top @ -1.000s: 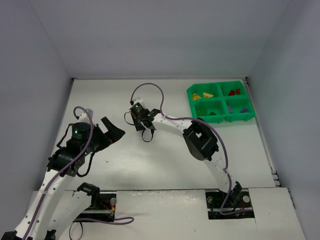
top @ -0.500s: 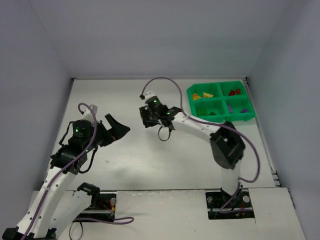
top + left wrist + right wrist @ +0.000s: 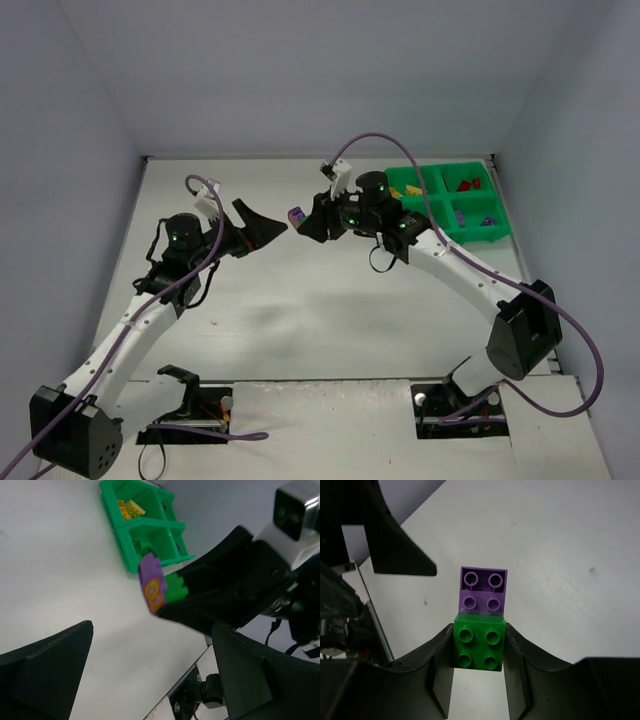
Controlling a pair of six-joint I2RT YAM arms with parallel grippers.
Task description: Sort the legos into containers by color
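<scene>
The right gripper (image 3: 479,649) is pinching the green brick (image 3: 479,655) with its purple brick (image 3: 483,591) sticking outward, likely so the left gripper (image 3: 264,228), jaws spread wide, can pull it off. This is happening left of the tray (image 3: 450,238). Over the last second both arms have been moving up and to the right.

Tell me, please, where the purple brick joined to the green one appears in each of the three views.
Top external: the purple brick is just left of centre, at the tip of the right gripper.
Left wrist: near the middle, sticking out of the dark gripper opposite.
Right wrist: at the centre, directly above the green brick.
Shared landmark: the right gripper, shut on the green brick.
</scene>
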